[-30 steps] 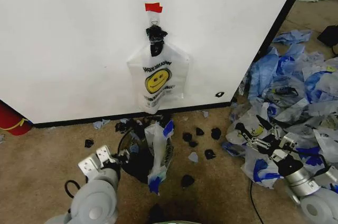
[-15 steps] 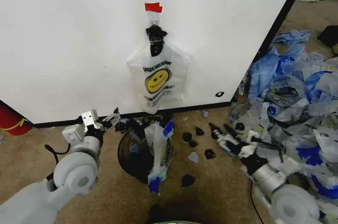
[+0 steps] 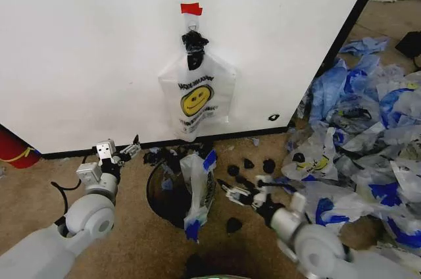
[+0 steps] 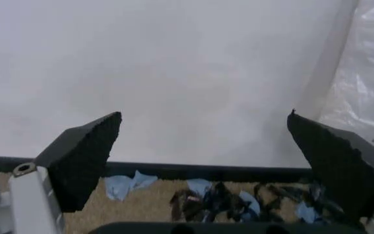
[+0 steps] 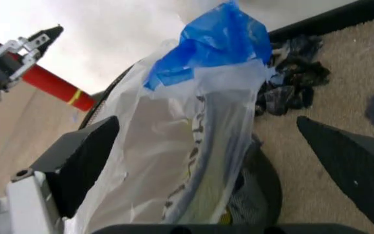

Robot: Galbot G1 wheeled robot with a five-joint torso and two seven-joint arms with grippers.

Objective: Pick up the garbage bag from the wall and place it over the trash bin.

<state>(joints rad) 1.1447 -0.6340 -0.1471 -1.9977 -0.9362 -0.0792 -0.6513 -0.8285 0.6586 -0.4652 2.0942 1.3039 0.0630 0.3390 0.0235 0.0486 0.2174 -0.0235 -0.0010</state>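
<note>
While the thin, translucent garbage bag [image 3: 196, 98] hangs flat on the white wall [image 3: 79, 49], both grippers [image 3: 126, 150] [image 3: 235, 191] gape empty beside the round mesh trash bin [image 3: 163, 193], holding another crumpled bag [image 3: 198, 187].

Both arms are smooth, rounded shells of pale grey, each with a thick ball-shaped joint near the wrist. The left gripper [image 3: 128, 149] sits on a boxy silver-white wrist block, and a thin black cable loops beside the left arm. Its 2 fingers [image 4: 83, 158] are black wedges with a fine textured face, fixed to a white bracket by a small round screw. The right gripper [image 3: 231, 190] has black fingers [image 5: 352, 168] on silver metal links.
</note>
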